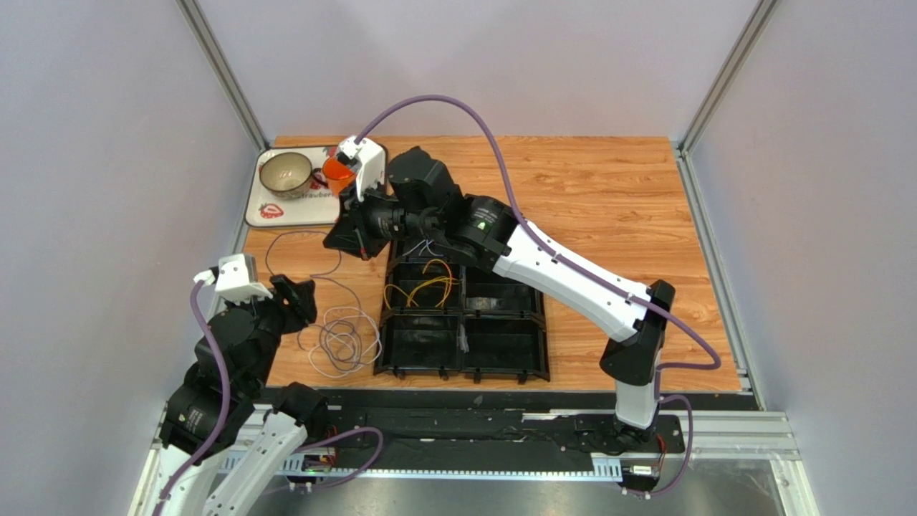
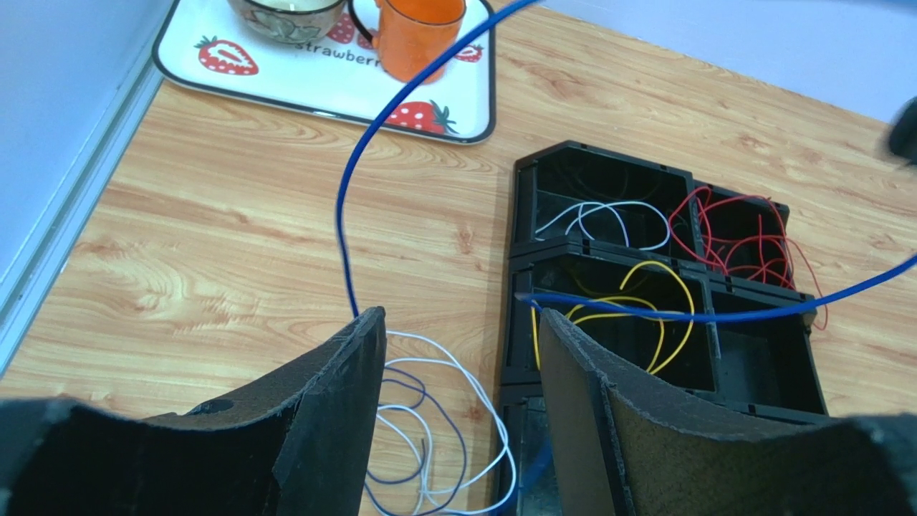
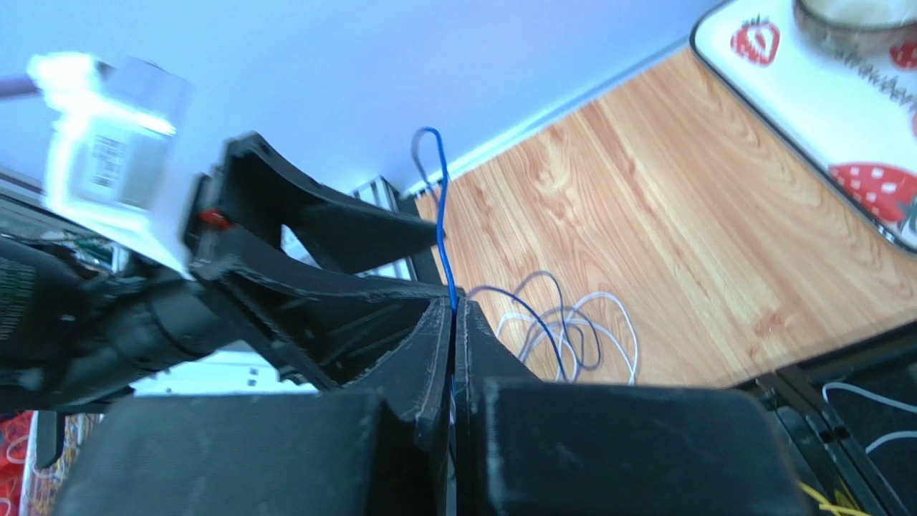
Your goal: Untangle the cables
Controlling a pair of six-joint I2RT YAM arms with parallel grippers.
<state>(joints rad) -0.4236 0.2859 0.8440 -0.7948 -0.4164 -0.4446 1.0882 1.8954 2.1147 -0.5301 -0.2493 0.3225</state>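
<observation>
The left end effector [image 2: 457, 313] is open above the desk [image 1: 603, 194], its fingers spread on either side of a loose pile of white and blue loops [image 1: 344, 339] lying on the wood. The blue cable [image 2: 342, 204] runs past the inner edge of one finger. The right end effector [image 3: 452, 310] is closed on it. In the black organizer [image 2: 614, 258], the white cable [image 2: 587, 210], yellow cable [image 1: 428, 286] and red cable [image 2: 743, 231] occupy separate compartments.

cables [image 1: 342, 340] left of organiser [image 1: 497, 350], tray [image 1: 267, 211] behind
</observation>
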